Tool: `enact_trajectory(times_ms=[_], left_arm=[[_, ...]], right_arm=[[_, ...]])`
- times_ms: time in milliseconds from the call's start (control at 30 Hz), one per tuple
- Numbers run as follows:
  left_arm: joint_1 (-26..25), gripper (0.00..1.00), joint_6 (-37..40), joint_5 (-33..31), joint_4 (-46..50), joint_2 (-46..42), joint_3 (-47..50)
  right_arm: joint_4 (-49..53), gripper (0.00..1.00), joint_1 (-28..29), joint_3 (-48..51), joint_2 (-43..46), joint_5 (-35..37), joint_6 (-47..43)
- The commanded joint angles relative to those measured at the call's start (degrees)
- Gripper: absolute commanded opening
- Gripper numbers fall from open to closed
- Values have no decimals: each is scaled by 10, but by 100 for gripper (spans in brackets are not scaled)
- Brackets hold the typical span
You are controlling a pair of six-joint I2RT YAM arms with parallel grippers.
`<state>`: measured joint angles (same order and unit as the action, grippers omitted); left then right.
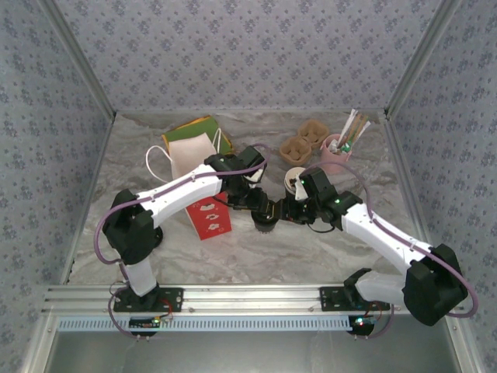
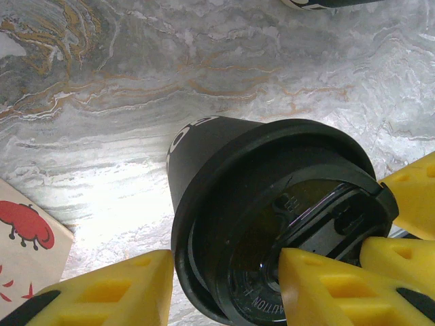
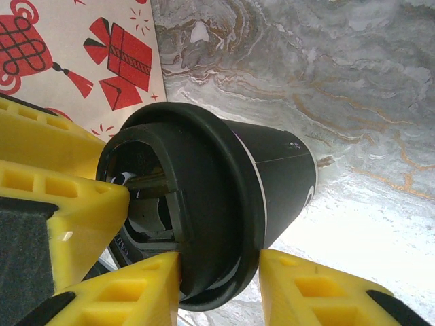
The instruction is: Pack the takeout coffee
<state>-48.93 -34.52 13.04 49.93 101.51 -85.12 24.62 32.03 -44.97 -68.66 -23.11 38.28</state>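
A black paper cup with a black lid (image 1: pixel 266 223) stands on the marble table between both arms. My left gripper (image 2: pixel 228 261) is shut on the lid (image 2: pixel 272 224), with one yellow finger (image 2: pixel 129 285) outside its rim and the other in its recessed top. My right gripper (image 3: pixel 219 261) is opening on the same lid (image 3: pixel 204 204) across its rim, from the opposite side. Both the left gripper (image 1: pixel 260 206) and the right gripper (image 1: pixel 291 210) meet over the cup. The takeout coffee (image 1: pixel 293 179), an open cup with a white rim, stands just behind them, untouched.
The red-and-white paper bag (image 1: pixel 203 186) stands upright to the left, close to the black cup (image 3: pixel 81 47). Brown pulp cup carriers (image 1: pixel 305 140) and a pink cup of sticks and straws (image 1: pixel 338 155) sit at the back right. Patterned walls enclose the table.
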Motion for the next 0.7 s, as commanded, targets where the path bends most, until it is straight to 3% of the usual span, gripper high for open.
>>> enact_trajectory(times_ms=[0, 167, 667], left_arm=[[-9, 45, 8, -22, 46, 12, 10], [-10, 45, 9, -23, 47, 13, 8], [-10, 45, 9, -22, 46, 14, 4]], right_arm=[[63, 40, 3, -21, -8, 15, -18], [69, 51, 7, -54, -2, 2, -18], [74, 49, 19, -37, -61, -19, -50]])
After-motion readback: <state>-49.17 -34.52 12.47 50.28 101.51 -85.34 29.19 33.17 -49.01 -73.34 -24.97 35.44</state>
